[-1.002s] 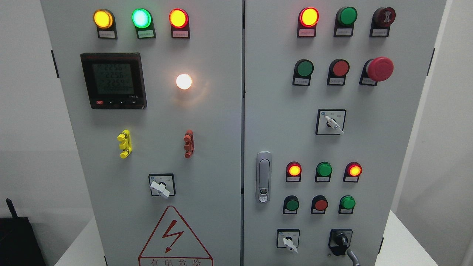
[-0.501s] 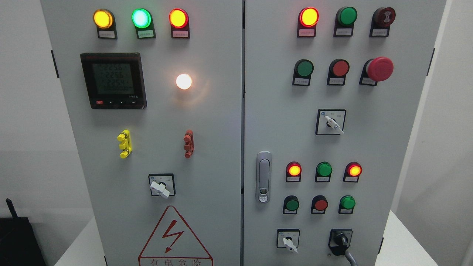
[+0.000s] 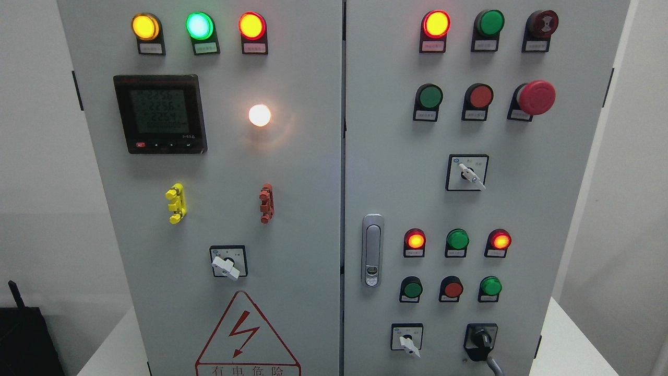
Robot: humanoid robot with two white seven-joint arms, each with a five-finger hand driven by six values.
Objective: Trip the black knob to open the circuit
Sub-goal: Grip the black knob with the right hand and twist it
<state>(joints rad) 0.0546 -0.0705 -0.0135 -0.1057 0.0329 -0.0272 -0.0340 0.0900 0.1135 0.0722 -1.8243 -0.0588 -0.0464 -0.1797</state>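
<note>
black knob (image 3: 482, 339) at the lower right of the grey cabinet (image 3: 292, 172), a grey finger-like tip (image 3: 496, 364) touching just below it; finger state cannot be told. white selector (image 3: 408, 343) left of the knob; red mushroom button (image 3: 536, 97) well above.

black knob (image 3: 481, 339) lower right of cabinet (image 3: 313, 172) | white selector (image 3: 407, 342) just left

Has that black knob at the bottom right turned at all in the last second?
No. The black rotary knob sits at the same angle beside the white-handled switch.
</note>
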